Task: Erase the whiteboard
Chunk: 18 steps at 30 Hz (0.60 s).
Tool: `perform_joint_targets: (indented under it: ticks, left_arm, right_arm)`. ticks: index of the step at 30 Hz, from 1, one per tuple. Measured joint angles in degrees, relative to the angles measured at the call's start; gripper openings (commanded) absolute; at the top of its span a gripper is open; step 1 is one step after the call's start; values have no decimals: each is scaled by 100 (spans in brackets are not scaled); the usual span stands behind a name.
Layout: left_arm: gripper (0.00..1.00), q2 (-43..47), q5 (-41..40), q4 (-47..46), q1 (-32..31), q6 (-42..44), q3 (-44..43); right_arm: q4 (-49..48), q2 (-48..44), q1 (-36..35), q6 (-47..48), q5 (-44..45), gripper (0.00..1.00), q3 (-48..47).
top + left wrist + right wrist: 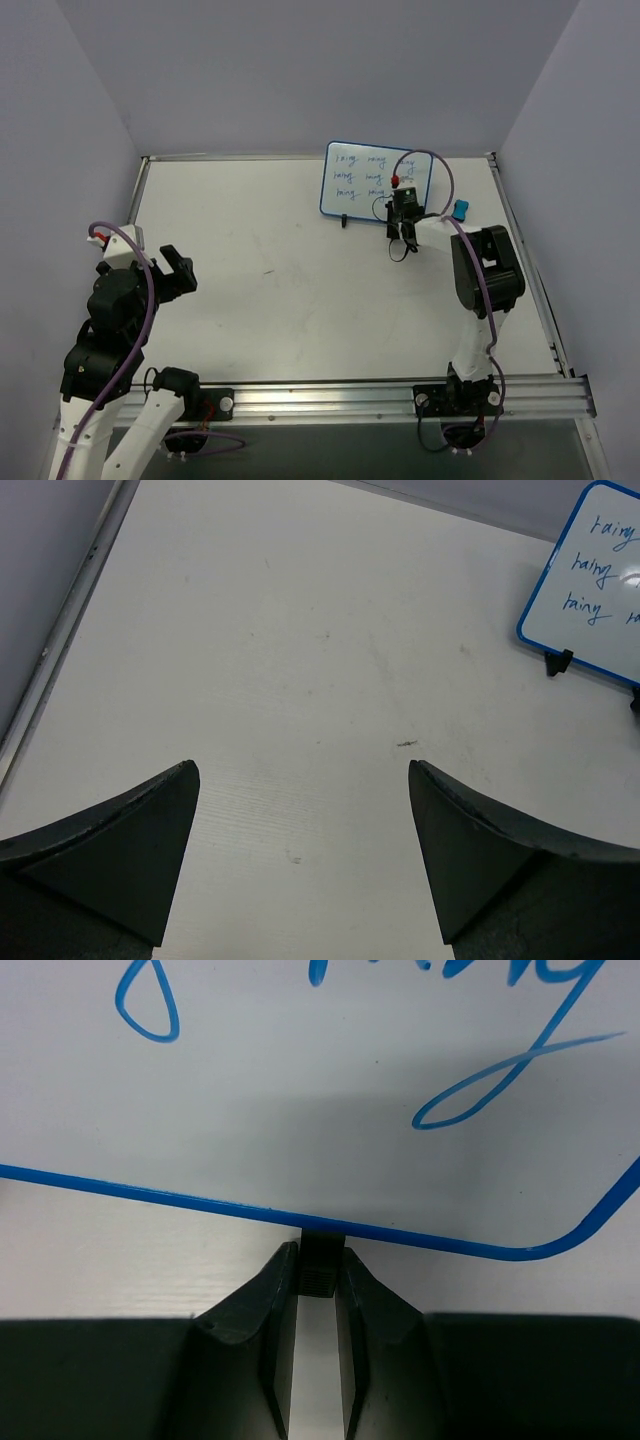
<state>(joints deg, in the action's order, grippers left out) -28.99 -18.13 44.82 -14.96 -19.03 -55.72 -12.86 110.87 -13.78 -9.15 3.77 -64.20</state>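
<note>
Top external: whiteboard [355,180], still fully written, stands at the far side of the surface [280,300]; blue eraser [460,210] just right of it. Left wrist: left gripper [302,770] idle, jaws wide apart. Right wrist: right gripper [318,1282], jaws clamped on the black stand foot [321,1260] under the board's edge; judged step, dragging the board; next move calls for letting go of the foot.

The top view looks down from above and behind the arms, far enough back to take in the whole table [300,300]. The left wrist view looks forward and down between its fingers [120,850], with the board [590,580] well ahead to their right. The right wrist view sits very near, with the board's edge and foot [322,1265] at its fingertips [270,1300]. All three views share the board.
</note>
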Motion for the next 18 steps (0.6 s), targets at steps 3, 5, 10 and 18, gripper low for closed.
perform_joint_targets:
  ticks: [3,5,10,18]
  left_arm:
    - [94,0,0,0,0,0,0]
    - [94,0,-2,0,0,0,0]
    - [94,7,-2,0,0,0,0]
    - [94,-74,166,-15,0,-146,0]
  right_arm:
    - [-42,-26,-376,-225,144,0,50]
    - [-122,-114,-686,-437,240,0,199]
    - [-393,-439,-1547,-979,507,0,726]
    - [-643,-866,-2518,-1692,984,0,1377]
